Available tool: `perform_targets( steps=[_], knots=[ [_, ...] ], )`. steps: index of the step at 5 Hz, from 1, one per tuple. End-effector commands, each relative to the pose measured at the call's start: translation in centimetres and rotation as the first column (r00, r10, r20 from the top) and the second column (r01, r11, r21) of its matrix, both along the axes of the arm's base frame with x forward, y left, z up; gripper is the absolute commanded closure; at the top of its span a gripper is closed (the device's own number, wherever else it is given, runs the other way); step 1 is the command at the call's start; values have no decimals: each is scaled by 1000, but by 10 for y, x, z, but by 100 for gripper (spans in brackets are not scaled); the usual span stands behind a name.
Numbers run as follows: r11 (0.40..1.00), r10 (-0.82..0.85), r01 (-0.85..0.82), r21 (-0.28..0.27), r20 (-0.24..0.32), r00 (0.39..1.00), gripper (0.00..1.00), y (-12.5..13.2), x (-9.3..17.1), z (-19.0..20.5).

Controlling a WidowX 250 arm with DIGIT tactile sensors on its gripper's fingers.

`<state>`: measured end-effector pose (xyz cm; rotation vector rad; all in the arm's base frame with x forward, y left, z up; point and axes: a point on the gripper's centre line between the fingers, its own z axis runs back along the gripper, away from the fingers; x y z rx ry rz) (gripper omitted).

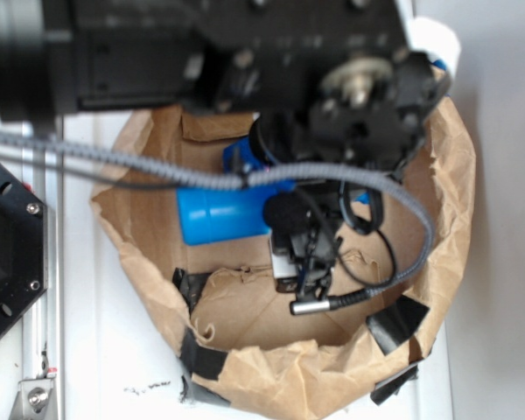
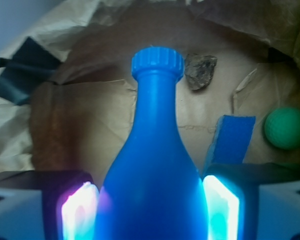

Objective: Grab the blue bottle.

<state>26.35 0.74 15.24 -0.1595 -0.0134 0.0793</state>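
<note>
Gripper (image 2: 150,210) straddles blue bottle (image 2: 152,165) in paper bag (image 1: 437,219).

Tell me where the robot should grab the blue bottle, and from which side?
Best grip is probably the wide body of the blue bottle, not the thin neck. It lies on its side in the paper bag, cap pointing away, so come from above. The gripper already has its jaws on either side of the body.
</note>
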Motion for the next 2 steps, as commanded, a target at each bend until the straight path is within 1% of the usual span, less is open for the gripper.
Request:
perform_targets(
  steps=[1,2],
  knots=[
    [999,28,-30,16,114,993,100,2,10,7],
    [999,29,-32,21,119,992,100,2,8,6]
  ],
)
